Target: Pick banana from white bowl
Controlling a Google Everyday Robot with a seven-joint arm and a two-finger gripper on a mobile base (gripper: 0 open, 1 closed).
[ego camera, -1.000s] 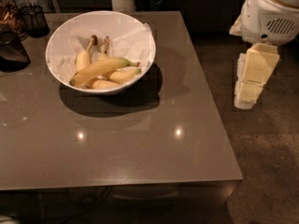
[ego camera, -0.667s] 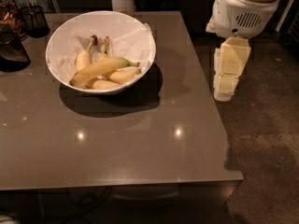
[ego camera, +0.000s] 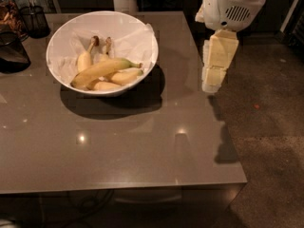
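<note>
You are just starting: the banana (ego camera: 102, 69) is lying in the white bowl (ego camera: 102, 14), and the gripper (ego camera: 212, 85) is hanging to its right, open or closed I cannot tell.

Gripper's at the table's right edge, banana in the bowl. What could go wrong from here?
1. The long curved yellow banana lies against shorter stubby bananas in the wide white bowl; a grasp may catch a neighbour too.
2. The crumpled white paper lining could get pinched and lifted.
3. The cream gripper hangs by the grey table's right edge, right of the bowl; a low approach could clip its rim.
</note>
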